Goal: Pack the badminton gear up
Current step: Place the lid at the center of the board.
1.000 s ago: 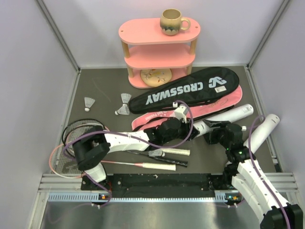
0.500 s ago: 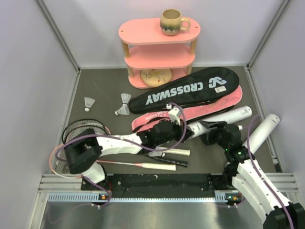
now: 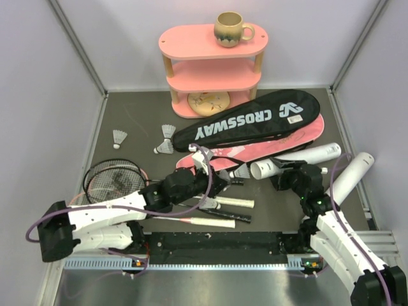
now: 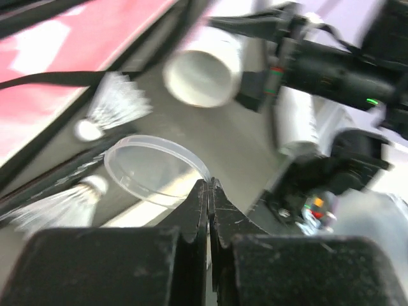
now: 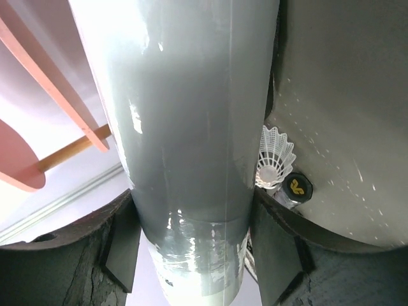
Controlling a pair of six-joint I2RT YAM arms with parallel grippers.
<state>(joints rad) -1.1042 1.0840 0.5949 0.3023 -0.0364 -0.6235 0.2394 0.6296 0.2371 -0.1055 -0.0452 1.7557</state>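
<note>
My right gripper [image 3: 294,173] [image 5: 191,217] is shut around a white tube [image 3: 299,159] [image 5: 185,115], whose open mouth [image 4: 203,73] faces left. My left gripper [image 3: 221,182] [image 4: 209,186] is shut, pinching the rim of a clear round lid [image 4: 156,169] just left of that mouth. One white shuttlecock [image 3: 241,172] [image 4: 115,105] lies by the mouth, another [image 4: 51,204] nearer me. Four rackets [image 3: 115,180] lie front left, handles [image 3: 223,204] toward the centre. Behind are the black CROSSWAY bag [image 3: 255,121] and the pink bag [image 3: 268,148].
A second white tube [image 3: 352,175] leans at the right wall. Three shuttlecocks [image 3: 119,137] [image 3: 168,131] [image 3: 164,148] lie at mid-left. The pink shelf [image 3: 213,70] with a beige mug [image 3: 229,29] stands at the back. A black handle butt [image 5: 296,187] sits left of the held tube's mouth.
My left gripper closed at the tube's mouth and drew back to the left with the lid. The right gripper kept hold of the tube, which shifted slightly.
</note>
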